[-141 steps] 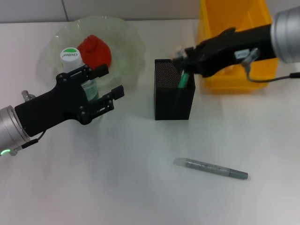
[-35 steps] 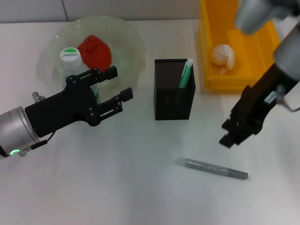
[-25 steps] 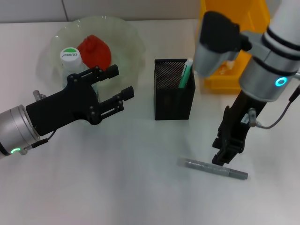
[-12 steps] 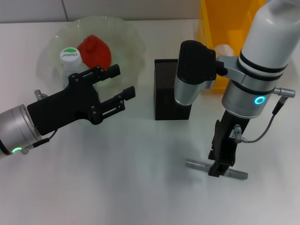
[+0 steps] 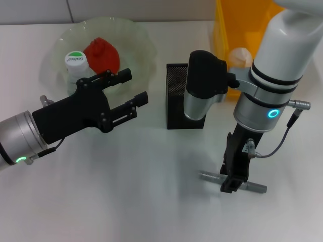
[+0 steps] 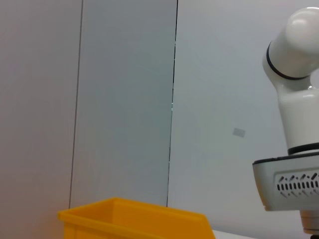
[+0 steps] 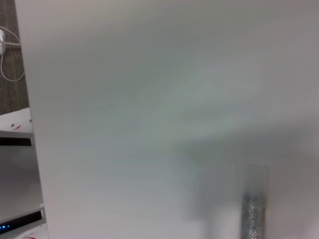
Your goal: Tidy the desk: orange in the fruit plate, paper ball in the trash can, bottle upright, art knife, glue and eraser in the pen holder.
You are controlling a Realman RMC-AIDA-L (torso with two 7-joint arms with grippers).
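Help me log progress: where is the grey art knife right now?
In the head view the art knife lies flat on the desk at the robot's right, in front of the pen holder, with the right gripper down over its middle.

White desk [image 5: 126, 201] carrying all items. The black mesh pen holder [image 5: 176, 108] stands near its centre. Left of and behind the holder: a pale green fruit plate [image 5: 139, 43]. Right of and behind it: a yellow bin [image 5: 222, 35]. In front, to its right: a grey glitter pen-shaped item [image 5: 255, 187], lying flat.
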